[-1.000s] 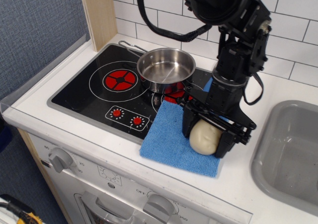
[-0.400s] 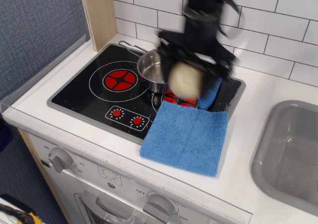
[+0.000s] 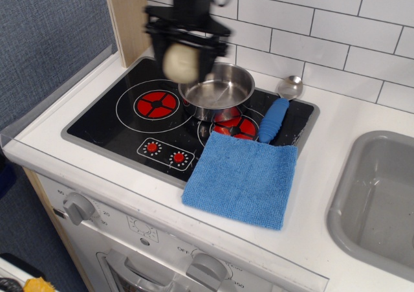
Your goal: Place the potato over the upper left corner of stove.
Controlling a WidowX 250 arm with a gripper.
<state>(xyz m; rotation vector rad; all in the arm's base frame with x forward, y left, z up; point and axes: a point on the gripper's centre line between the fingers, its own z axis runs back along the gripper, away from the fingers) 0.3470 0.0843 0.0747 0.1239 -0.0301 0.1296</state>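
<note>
My gripper (image 3: 183,59) pinches the potato (image 3: 181,61), a smooth pale beige lump rounded like an egg, between two black fingers, one at its nine o'clock side and one at its three o'clock. I carry it in the air above the stove (image 3: 116,127), toward the cooktop's eleven o'clock corner, and the motion blurs its outline. The stove is flat glossy black glass inside a grey rim, drawn with thin white rings, red burner marks and two small red dials near its six o'clock edge. At the potato's four o'clock, just beside it, stands a round shiny steel pot (image 3: 216,90) with a wire handle. A soft nubby blue cloth (image 3: 242,179), roughly square, overlaps the stove's five o'clock corner and the white counter. A spoon (image 3: 279,107) with a ribbed blue handle and a silver bowl lies at the pot's three o'clock. A wooden post (image 3: 128,20) rises close at my nine o'clock, white tiles behind. A grey sink (image 3: 378,188) sits well apart at four o'clock.
</note>
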